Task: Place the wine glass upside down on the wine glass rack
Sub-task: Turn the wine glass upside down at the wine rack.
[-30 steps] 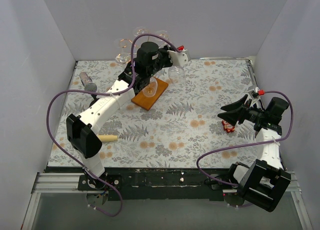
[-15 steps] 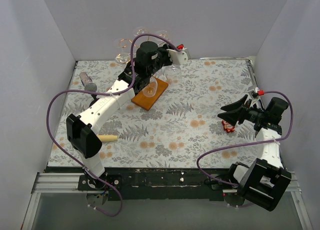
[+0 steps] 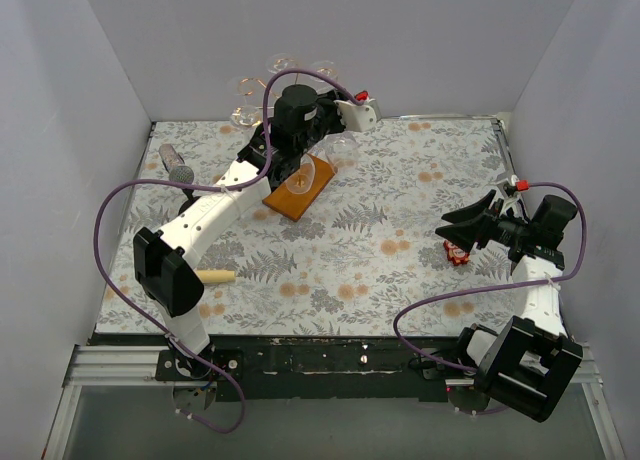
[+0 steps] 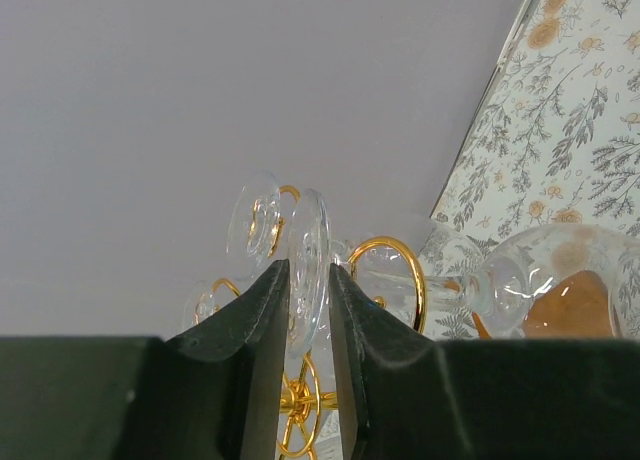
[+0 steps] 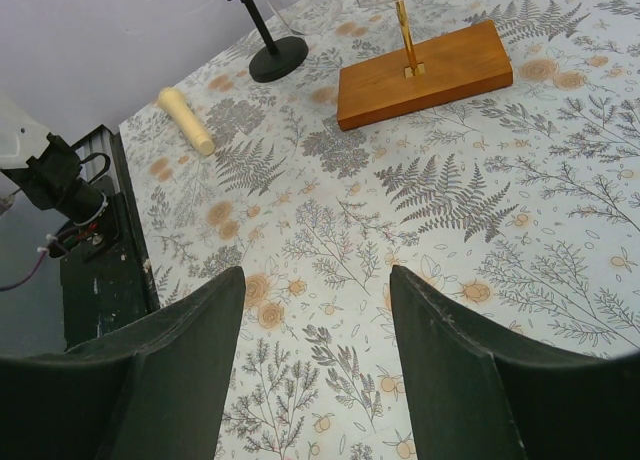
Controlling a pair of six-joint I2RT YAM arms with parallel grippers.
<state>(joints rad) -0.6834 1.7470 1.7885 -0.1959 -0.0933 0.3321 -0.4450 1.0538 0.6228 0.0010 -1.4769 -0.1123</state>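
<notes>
**Left wrist view.** The left gripper (image 4: 308, 272) has its two black fingers drawn in to a narrow slot low in the centre of the frame. The round foot of the clear, long-stemmed wine glass (image 4: 465, 288) sits edge-on between them as they begin to open. The glass's long axis runs across the picture, with the foot at centre, the stem leading right and the bowl at the right edge against the floral tablecloth (image 4: 580, 100). Since the cloth lies on that side, I judge the bowl to point downward, inverted as the task wants. A loop of the copper-gold wire wine glass rack (image 4: 386, 241) arches over the stem just right of the fingers. I cannot tell whether the stem sits inside the loop or only passes in front of it. A second clear disc (image 4: 252, 220), seemingly another glass's foot, stands just behind, up and left of the fingers.

**Top external view.** The white left arm (image 3: 215, 205) stretches to the upper centre, its wrist among the rack's curled arms and just above the flat orange-brown wooden base. The glass is only a faint shimmer to the right of that base. The right gripper (image 3: 450, 227) sits at the right of the frame, well apart from the rack and near a small red object (image 3: 458, 253).

**Right wrist view.** The right gripper's fingers are spread wide with nothing between them. Beyond them, the rack's base lies at upper right. A black round-footed microphone stand (image 5: 278, 55) and a pale wooden cylinder (image 5: 185, 120) lie at upper left.

The step in hand looks like the hanging itself. The next move calls for parting the fingers further, clear of the foot.
</notes>
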